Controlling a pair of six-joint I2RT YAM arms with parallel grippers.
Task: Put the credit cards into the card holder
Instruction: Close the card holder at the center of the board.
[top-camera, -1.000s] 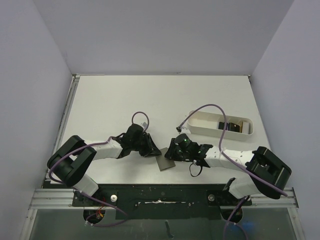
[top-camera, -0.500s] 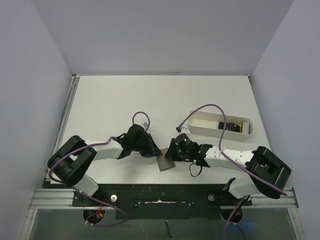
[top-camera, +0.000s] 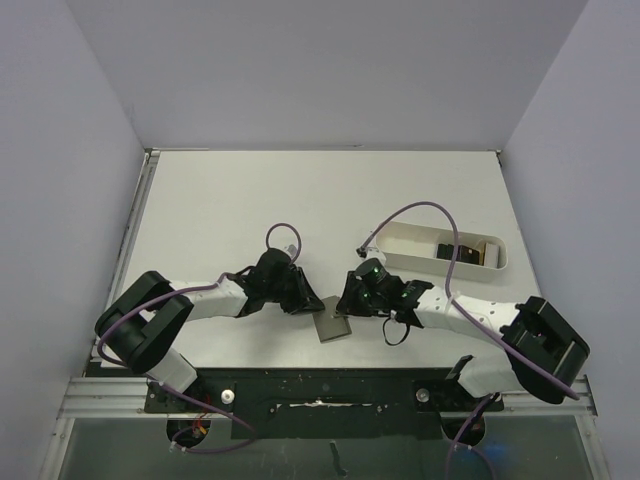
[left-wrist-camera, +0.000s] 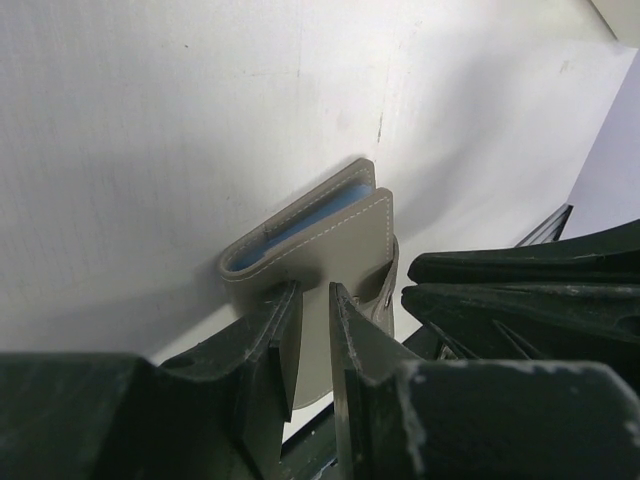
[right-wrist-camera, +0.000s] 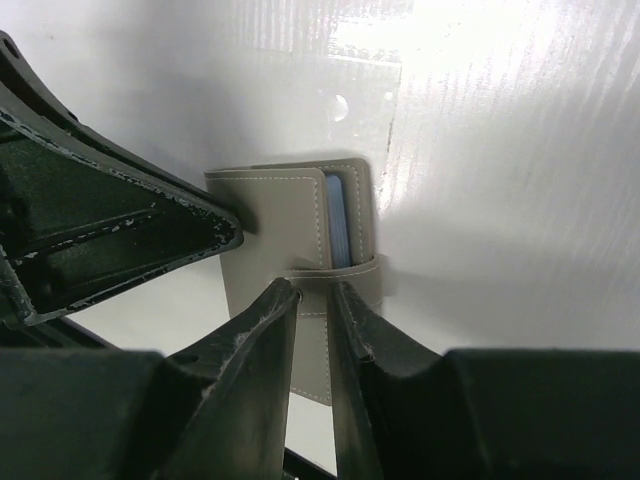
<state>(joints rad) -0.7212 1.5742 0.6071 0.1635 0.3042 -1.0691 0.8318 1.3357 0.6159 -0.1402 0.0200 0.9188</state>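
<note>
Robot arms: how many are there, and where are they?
2. The left arm reaches in from the left, the right arm from the right. The left gripper and the right gripper meet at the card holder near the table's front edge. None looks hidden.

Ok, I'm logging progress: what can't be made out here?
Top view: grey-olive folding wallet partly under left fingers and right fingers; grip or mere touch unclear.
Wrist views: closed covers hide the light-blue pockets' contents.
Top view: dark cards in white oblong tray too small to count.
</note>
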